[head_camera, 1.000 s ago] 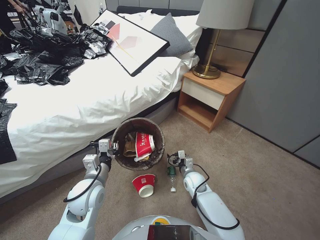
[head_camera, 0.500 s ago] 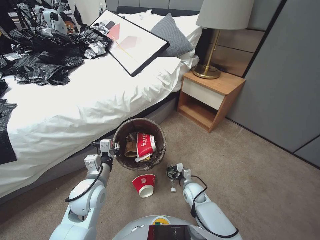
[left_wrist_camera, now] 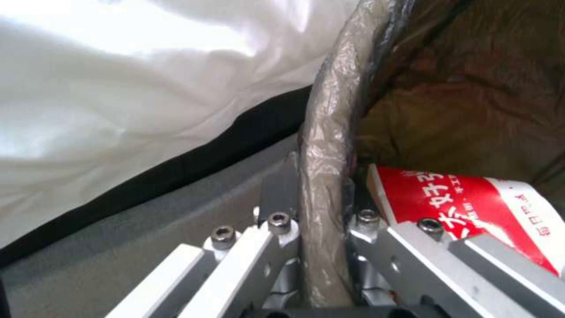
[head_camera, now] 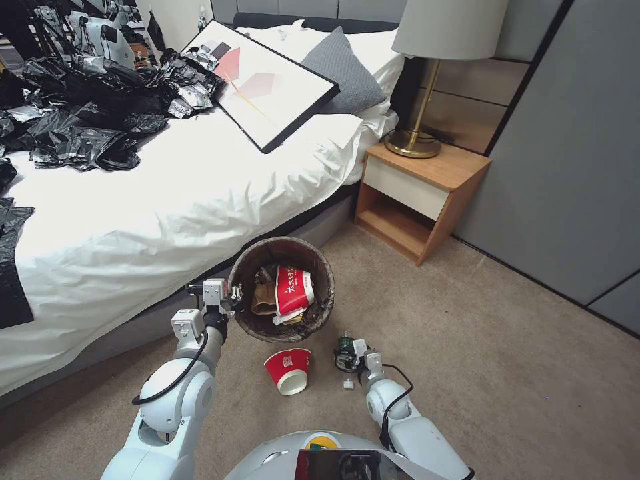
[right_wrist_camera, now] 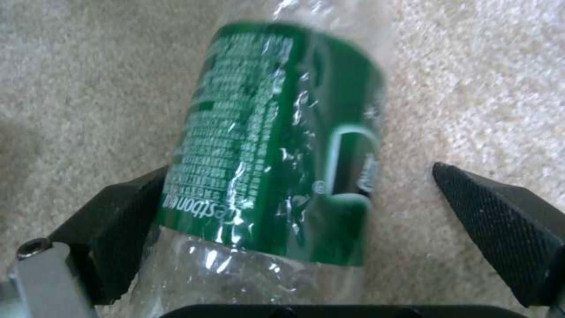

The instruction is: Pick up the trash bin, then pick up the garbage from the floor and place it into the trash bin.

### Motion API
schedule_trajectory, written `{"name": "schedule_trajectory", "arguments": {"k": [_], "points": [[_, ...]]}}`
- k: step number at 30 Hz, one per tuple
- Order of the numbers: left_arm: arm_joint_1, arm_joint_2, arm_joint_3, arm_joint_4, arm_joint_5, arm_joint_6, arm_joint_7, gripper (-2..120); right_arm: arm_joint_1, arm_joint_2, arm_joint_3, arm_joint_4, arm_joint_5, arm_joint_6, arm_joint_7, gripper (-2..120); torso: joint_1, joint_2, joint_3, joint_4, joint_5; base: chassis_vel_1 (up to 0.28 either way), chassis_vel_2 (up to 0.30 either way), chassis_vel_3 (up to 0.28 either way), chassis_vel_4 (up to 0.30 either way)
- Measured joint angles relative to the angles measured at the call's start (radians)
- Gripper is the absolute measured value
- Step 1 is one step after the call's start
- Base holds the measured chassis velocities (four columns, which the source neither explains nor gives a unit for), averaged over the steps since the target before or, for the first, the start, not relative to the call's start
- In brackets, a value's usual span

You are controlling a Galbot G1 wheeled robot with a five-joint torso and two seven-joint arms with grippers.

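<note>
The trash bin is held up off the carpet beside the bed, its rim pinched by the left gripper. In the left wrist view the left gripper's fingers are seen pressed together on the bag-wrapped rim, one finger outside, one inside. The bin is seen as a small round bucket lined with a clear bag folded over the rim. Inside it a red paper cup with white lettering and crumpled brown paper are seen.

The right gripper is lowered to the floor over a clear bottle with a green label. Its fingers are spread, with the bottle lying between them; the bottle is touched by one pad, while the other is kept apart from it. The bottle's plastic is crinkled and its white cap points toward the robot.

A second red cup, white inside, lies on its side on the carpet, just beside the bottle and below the bin.
</note>
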Motion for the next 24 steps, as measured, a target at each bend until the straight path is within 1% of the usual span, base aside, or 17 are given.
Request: {"name": "schedule_trajectory", "arguments": {"k": [5,7,8,9,11,12,15,16,19,20,22,24], "points": [[-0.001,0.0,0.004,0.001,0.004,0.0,0.0,3,0.006,0.008,0.002,-0.013,-0.009,0.006,-0.007,99,0.0,0.0,0.0,0.0,-0.0001,0.0,0.0,0.0,0.0],[-0.001,0.0,0.002,0.001,0.004,0.001,0.0,3,0.009,0.01,0.003,-0.021,-0.013,0.014,-0.011,89,0.0,0.0,0.0,0.0001,0.0,0.0,0.0,0.0,0.0],[-0.001,0.0,0.002,0.001,0.004,0.001,0.0,3,0.009,0.01,0.003,-0.021,-0.013,0.014,-0.011,89,0.0,0.0,0.0,0.0001,0.0,0.0,0.0,0.0,0.0],[-0.001,0.0,0.001,0.001,0.004,0.001,0.0,3,0.009,0.01,0.003,-0.023,-0.014,0.015,-0.011,86,0.0,0.0,0.0,0.0001,-0.0001,0.0,0.0,0.0,0.0],[-0.001,0.001,0.001,0.004,0.004,0.001,0.0,3,0.01,0.011,0.006,-0.024,-0.018,0.018,-0.011,75,0.0,0.0,0.0,0.0001,0.0,0.0,0.0,0.0,0.0],[-0.001,0.001,0.001,0.004,0.004,0.001,0.0,3,0.01,0.011,0.006,-0.024,-0.018,0.018,-0.011,75,0.0,0.0,0.0,0.0001,0.0,0.0,0.0,0.0,0.0],[-0.002,-0.001,0.005,0.01,0.006,0.001,0.0,3,0.007,0.011,0.011,-0.019,-0.023,0.023,-0.011,60,0.0,0.0,0.0,0.0002,0.0001,0.0,0.0,0.0,0.0],[-0.002,-0.001,0.005,0.01,0.006,0.001,0.0,3,0.007,0.011,0.011,-0.019,-0.023,0.023,-0.011,60,0.0,0.0,0.0,0.0002,0.0001,0.0,0.0,0.0,0.0],[-0.005,-0.001,0.009,0.012,0.006,0.002,0.001,3,0.003,0.011,0.014,-0.014,-0.025,0.026,-0.012,46,0.0,0.0,0.0,0.0002,0.0002,0.0,0.0,0.0,0.0],[-0.005,-0.001,0.009,0.012,0.006,0.002,0.001,3,0.003,0.011,0.014,-0.014,-0.025,0.026,-0.012,46,0.0,0.0,0.0,0.0002,0.0002,0.0,0.0,0.0,0.0],[-0.006,0.0,0.009,0.013,0.006,0.003,0.001,3,0.001,0.01,0.018,-0.013,-0.027,0.029,-0.014,40,0.0,0.0,0.0,0.0003,0.0003,0.0,0.0,0.0,0.0],[-0.006,0.0,0.009,0.013,0.006,0.004,0.001,3,0.001,0.009,0.019,-0.013,-0.028,0.031,-0.014,38,0.0,0.0,0.0,0.0003,0.0003,0.0,0.0,0.0,0.0]]}}
